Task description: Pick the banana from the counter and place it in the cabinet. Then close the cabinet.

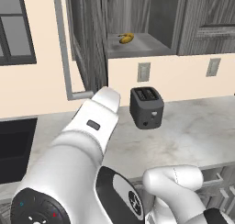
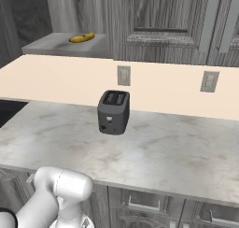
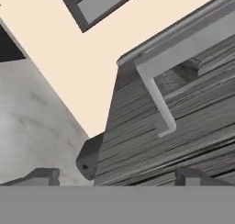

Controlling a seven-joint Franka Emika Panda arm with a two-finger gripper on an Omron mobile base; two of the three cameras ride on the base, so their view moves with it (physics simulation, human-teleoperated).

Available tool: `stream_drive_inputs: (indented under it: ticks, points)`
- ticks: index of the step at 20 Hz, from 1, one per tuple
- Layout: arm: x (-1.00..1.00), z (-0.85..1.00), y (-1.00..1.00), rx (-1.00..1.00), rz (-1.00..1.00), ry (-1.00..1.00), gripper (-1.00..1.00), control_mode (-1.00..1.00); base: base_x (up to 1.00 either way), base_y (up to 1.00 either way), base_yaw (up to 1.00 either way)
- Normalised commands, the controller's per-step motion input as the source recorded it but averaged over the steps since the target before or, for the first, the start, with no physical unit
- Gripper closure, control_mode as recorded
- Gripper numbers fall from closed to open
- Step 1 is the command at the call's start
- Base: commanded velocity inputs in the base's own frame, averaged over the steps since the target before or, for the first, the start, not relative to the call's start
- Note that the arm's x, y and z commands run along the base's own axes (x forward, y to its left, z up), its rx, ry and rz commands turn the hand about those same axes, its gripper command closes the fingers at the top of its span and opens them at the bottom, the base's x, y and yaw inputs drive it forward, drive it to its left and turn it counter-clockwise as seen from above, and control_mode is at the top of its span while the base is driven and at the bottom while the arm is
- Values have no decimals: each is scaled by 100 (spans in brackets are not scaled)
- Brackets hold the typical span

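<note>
We see the small curved yellow banana (image 1: 126,38) with brown-darkened ends lying flat on the grey shelf (image 1: 142,47) of the dark grey wood-grain cabinet (image 1: 92,39), long axis across the opening. Our gripper (image 3: 117,175) stands wide, empty.

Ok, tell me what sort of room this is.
A kitchen, rendered rather than real. A toaster stands on a marbled stone counter below wall sockets, and a dark wood-grain wall cabinet hangs open above, a banana on its shelf.
</note>
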Motion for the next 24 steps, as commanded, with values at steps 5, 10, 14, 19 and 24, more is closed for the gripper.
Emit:
stream_drive_inputs:
  ticks: [5, 10, 14, 19, 24]
  points:
    - [24, -15, 32, -19, 0, -5, -100, -100, 0, 0, 0]
    - [2, -1, 31, -18, -1, -10, -100, -100, 0, 0, 0]
    - [-4, -11, 40, -21, 0, -11, -100, -100, 0, 0, 0]
    - [47, -2, 16, -15, -7, -1, -100, -100, 0, 0, 0]
    - [71, 0, 11, -13, -9, 0, -100, -100, 0, 0, 0]
